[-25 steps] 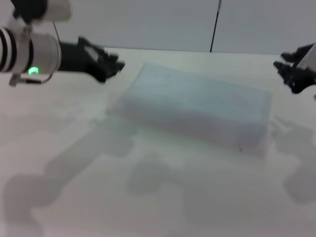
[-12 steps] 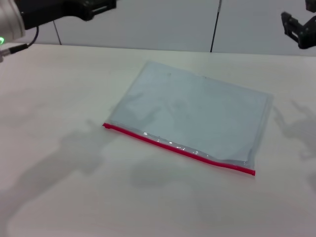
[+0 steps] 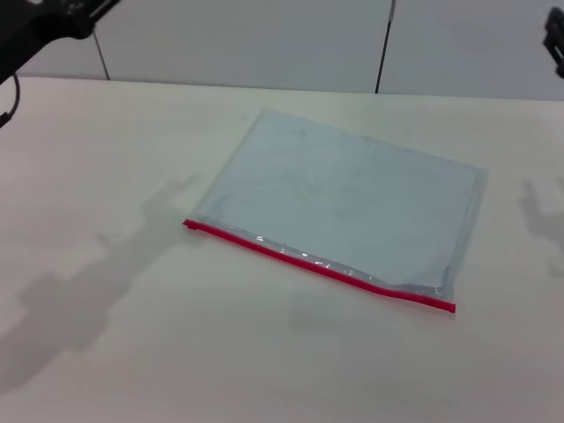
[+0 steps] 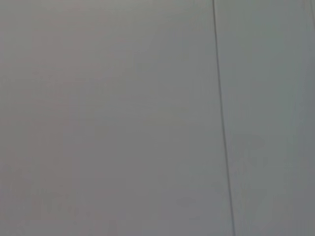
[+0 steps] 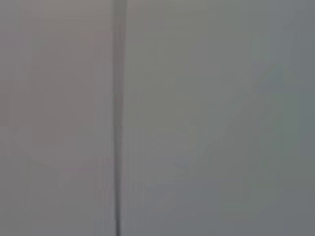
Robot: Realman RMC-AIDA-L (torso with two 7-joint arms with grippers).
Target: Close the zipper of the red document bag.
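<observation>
At the far left of the head view, the black left gripper (image 3: 62, 18) is hanging high above the pale, matte table (image 3: 106, 176), right at the top corner of the picture and well apart from everything lying on the surface. Only a dark part of it is showing, so I cannot tell whether its fingers are apart or together. Its shadow is falling across the left part of the table.

Toward the middle, the red document bag (image 3: 352, 203), a large flat rectangular pouch of translucent pale grey-blue plastic, is lying flat on the table, turned at a slant so that its left end is sitting nearer the far wall than its right end. Nothing is touching it. Along its near long edge the zipper (image 3: 317, 263), a thin bright red strip, is running from the left corner down to the right corner; the slider is too small to pick out.

At the far right edge, a small dark piece of the right gripper (image 3: 557, 40) is peeking in, high up and well apart from the bag; whether its fingers are spread or closed cannot be told.

Both wrist views are facing a plain grey wall (image 4: 123, 118) with a thin dark vertical seam (image 4: 221, 118).
</observation>
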